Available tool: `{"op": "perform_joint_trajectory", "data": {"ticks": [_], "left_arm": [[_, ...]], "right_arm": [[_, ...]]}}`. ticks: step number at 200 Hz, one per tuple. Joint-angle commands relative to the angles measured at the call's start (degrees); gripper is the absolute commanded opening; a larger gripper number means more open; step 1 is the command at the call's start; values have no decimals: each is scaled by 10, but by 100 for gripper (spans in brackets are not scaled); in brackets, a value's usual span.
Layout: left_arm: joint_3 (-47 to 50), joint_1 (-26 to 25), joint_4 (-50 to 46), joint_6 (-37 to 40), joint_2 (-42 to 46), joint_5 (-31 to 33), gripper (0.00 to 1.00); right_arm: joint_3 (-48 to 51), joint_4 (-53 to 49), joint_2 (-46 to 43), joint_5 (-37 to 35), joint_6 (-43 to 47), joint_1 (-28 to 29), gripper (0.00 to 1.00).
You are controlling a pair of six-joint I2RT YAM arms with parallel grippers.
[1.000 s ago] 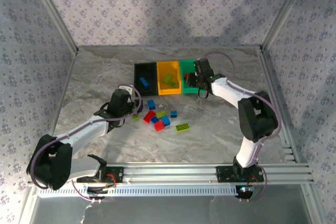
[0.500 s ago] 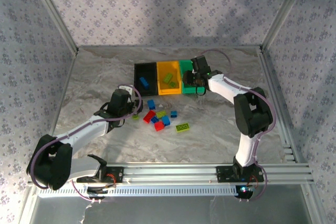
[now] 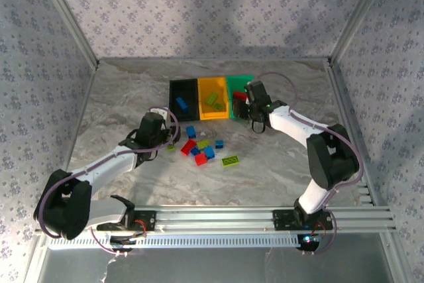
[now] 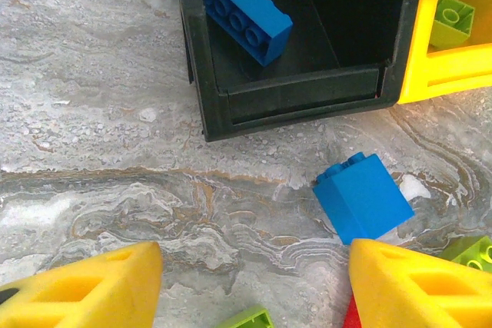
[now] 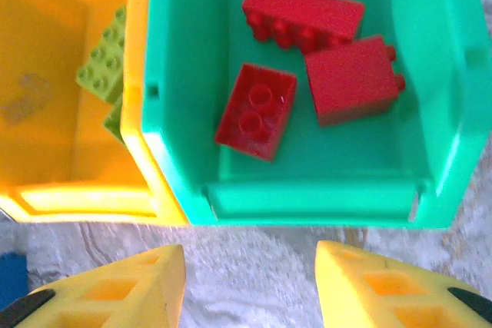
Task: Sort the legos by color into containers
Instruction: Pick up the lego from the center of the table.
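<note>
The left hand (image 4: 254, 286) hovers low over the marbled grey surface (image 4: 92, 136), its yellow fingers (image 4: 84, 289) apart and empty. Just ahead of it a small blue studded plastic brick (image 4: 361, 199) lies loose in front of the black open-top plastic bin (image 4: 304, 97), which holds one blue brick (image 4: 247, 13). The loose brick looks rigid, light and slick, so it is best pinched across its flat sides. Rightward, the orange-yellow bin (image 5: 69, 197) holds yellow-green bricks (image 5: 100, 67), and the green bin (image 5: 307, 199) holds three red bricks (image 5: 256, 110). The right hand (image 5: 250, 286) hangs before the green bin, fingers apart and empty.
</note>
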State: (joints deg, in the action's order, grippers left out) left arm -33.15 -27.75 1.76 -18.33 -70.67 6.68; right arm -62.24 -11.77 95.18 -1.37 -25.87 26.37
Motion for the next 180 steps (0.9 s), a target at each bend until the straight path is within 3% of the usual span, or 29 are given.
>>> {"op": "perform_joint_trajectory", "data": {"ticks": [1, 71, 106, 138, 180], "left_arm": [[-7, 3, 12, -4, -6, -20, 65], [-20, 3, 17, -25, -34, -82, 68], [-21, 2, -2, -42, -30, -88, 69], [-65, 2, -76, -58, -48, -89, 69], [-106, -3, -115, -88, -83, -126, 69]], "right_arm": [[51, 7, -46, -28, 16, 17, 50], [170, 41, -120, -72, -15, 57, 50], [178, 40, -127, -76, -3, 60, 50], [182, 41, -127, -75, 14, 59, 50], [181, 38, -125, -61, 42, 48, 51]]}}
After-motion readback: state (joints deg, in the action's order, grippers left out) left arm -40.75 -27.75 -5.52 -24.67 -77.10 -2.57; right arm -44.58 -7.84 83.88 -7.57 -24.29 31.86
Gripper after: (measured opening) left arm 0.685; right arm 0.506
